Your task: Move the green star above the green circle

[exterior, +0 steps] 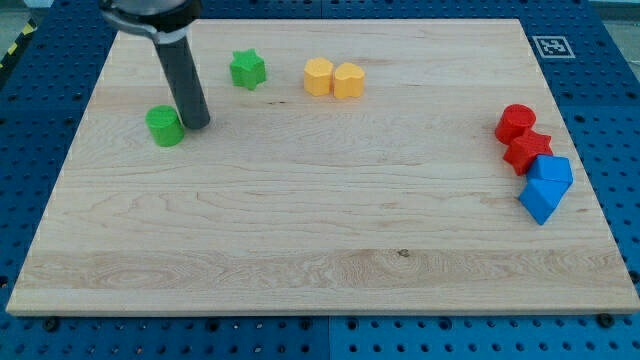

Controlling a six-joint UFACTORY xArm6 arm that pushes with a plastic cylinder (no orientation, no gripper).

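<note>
Tip point(196, 124) sat on the board point(300, 230) just to the view's right of the green circle point(164, 126), touching or nearly so; hard to tell which. No claw there to report wide or narrow: a bare rod, holding nothing.

Next out, toward the view's top right, lay the green star point(247, 69), near but apart from both tip and circle. Farther right along the top stood two yellow blocks point(334, 78), touching each other. Well apart, at the view's right edge, clustered two red blocks point(521, 137) and two blue blocks point(547, 185).

Judged as an approach step: star not yet above the circle, offset to the right of that spot. Called next for getting round to the star's right side without nudging the circle, then a push toward the view's left until the star stood straight above the circle. Risk of clipping the circle on leaving, given how close the tip sat.
</note>
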